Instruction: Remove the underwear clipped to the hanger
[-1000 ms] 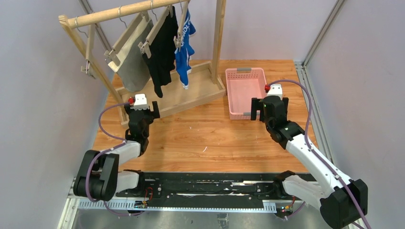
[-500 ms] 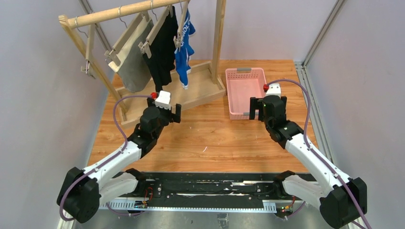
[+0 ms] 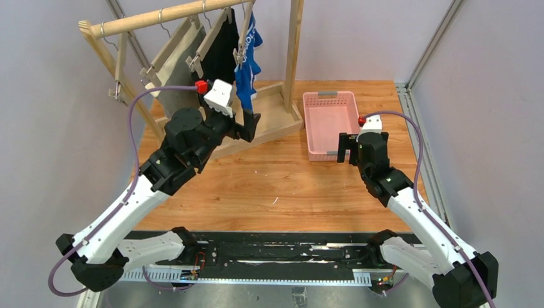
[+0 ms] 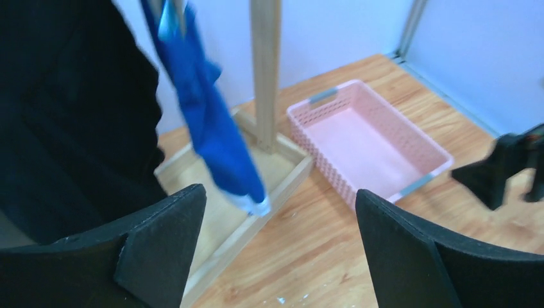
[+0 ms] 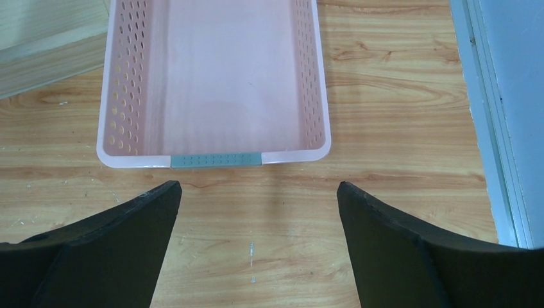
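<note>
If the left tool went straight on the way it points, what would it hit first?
Probably the hanging lower end of the blue underwear, with the rack's wooden base just behind; depth is unclear.

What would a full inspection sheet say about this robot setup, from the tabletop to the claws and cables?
Surface: wooden tabletop, a few pale specks; an empty pink perforated plastic basket stands right of the wooden clothes rack.
Job's things: plain grey cloth garment, plain black cloth garment, bright blue cloth garment with white lettering, all clipped to hangers on the rack.
Clutter: nothing seen.
Grippers: left gripper open, empty, raised near the blue garment's lower end; right gripper open, empty, at the basket's near end.
Cables: purple cables loop from each wrist; no snag seen.
Surroundings: pale walls, metal frame rails.
</note>
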